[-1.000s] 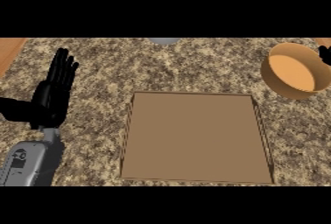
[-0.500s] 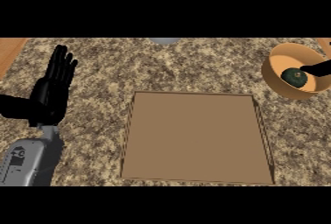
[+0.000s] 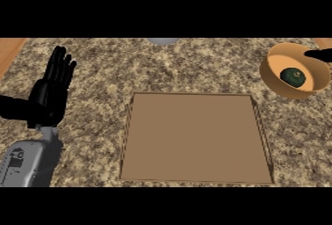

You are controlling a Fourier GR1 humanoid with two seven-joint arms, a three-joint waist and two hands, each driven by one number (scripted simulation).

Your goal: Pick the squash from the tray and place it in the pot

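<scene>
The squash, dark green and round, lies inside the pot, an orange-tan vessel at the far right of the counter. The tray, a flat brown square, sits mid-counter with nothing on it. The task looks essentially done; only drawing the right hand clear appears left. The right hand shows as a black tip at the right edge, just above the pot's rim and beside the squash; whether its fingers are spread or curled cannot be told. The left hand rests at the left edge, fingers straight, together, pointing up, well apart from the tray. The counter is speckled brown granite; a grey rounded shape sits at its far edge.
</scene>
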